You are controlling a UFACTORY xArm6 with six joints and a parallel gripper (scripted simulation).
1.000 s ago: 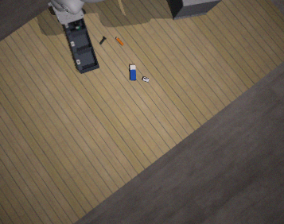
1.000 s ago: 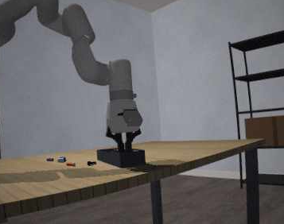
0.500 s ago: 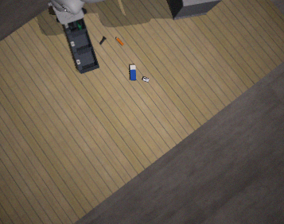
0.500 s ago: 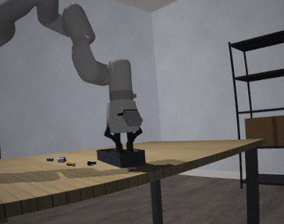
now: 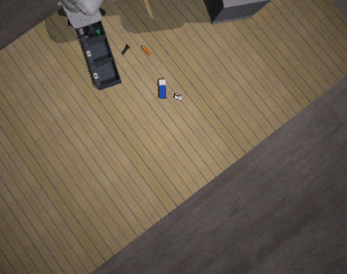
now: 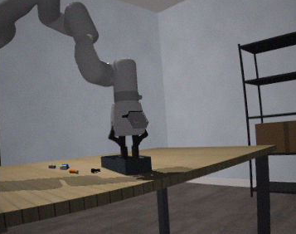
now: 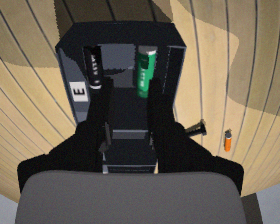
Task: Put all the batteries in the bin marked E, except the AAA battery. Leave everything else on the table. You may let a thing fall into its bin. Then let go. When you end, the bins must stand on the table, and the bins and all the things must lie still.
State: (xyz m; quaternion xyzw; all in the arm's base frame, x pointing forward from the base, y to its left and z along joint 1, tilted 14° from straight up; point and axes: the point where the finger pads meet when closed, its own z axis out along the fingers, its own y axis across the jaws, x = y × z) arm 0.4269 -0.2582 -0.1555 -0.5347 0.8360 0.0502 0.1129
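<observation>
Gripper [image 7: 128, 106] hangs over bin E [image 7: 74, 66] with its fingers parting and nothing between them, two batteries [image 7: 145, 71] lying inside, so best to open fully and lift straight up without nudging the walls.

Dark bin [image 7: 75, 60], white E label [image 7: 79, 90]; green batt [image 7: 145, 71]; black batt [image 7: 228, 140].

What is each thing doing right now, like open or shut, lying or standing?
Hand: partly open above the bin, holding nothing.
Bin marked E: upright on the table.
Green battery: lying in the bin.
Dark cylinder: lying in the bin.
Orange stick: lying on the table.
Black piece: lying on the table.
Blue-white block: lying on the table.
Small white piece: lying on the table.
</observation>
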